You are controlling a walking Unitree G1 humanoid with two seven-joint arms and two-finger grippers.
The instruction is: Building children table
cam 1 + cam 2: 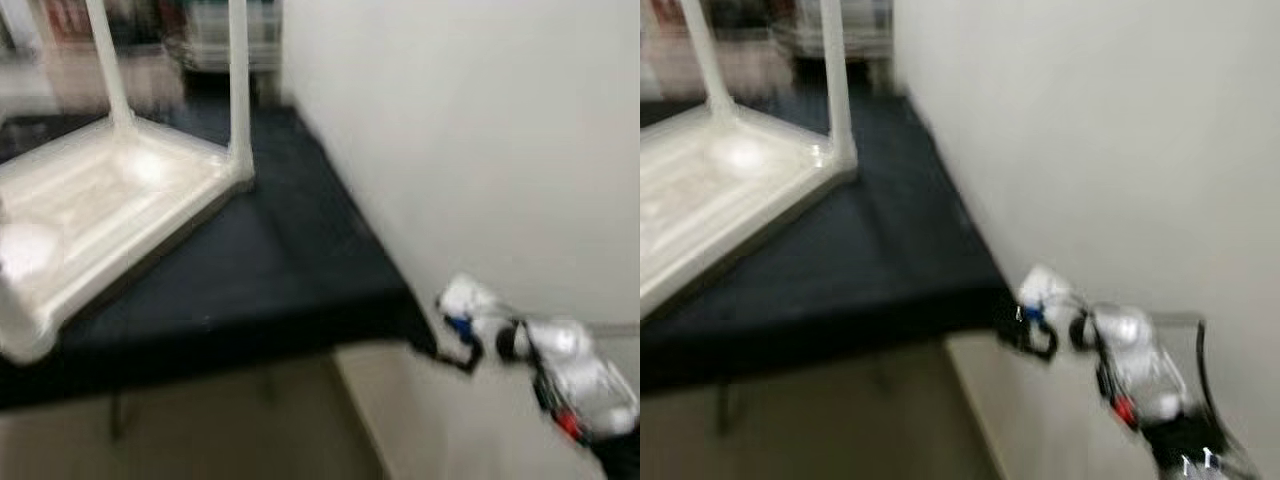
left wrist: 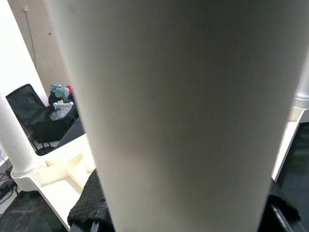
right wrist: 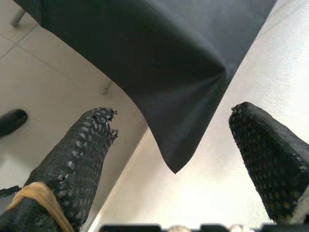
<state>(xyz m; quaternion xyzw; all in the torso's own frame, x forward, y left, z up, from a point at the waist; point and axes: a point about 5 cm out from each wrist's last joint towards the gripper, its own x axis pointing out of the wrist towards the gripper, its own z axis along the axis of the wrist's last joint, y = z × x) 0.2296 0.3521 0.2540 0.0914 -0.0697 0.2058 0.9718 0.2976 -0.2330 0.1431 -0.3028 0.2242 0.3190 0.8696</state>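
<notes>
The table (image 1: 110, 200) lies upside down on a bench covered with a black cloth (image 1: 270, 260), its underside up and at least three white legs (image 1: 238, 90) already standing in their corner sockets; the head views are blurred, so fine detail is hard to read. Another leg (image 2: 183, 111) stands right in front of the left wrist camera, a smooth white tube with the left gripper's (image 2: 186, 220) dark padded fingers on either side of its base, so that gripper appears closed around it. The right gripper (image 3: 178, 159) hangs off the bench's near corner by the white wall (image 1: 480, 140), its fingers (image 3: 72, 159) wide apart with nothing between them, only the cloth's corner and the floor (image 3: 43, 82) beyond. The parts look like moulded plastic: probably light and stiff, but glossy, so a leg may slip or twist in a loose pinch. A leg is best taken low on the shaft, near the end that goes into the socket, to keep it straight while it is pressed in. The tabletop looks ribbed underneath and is best braced at a rim or beside a socket, since it may slide on the cloth when pushed.
</notes>
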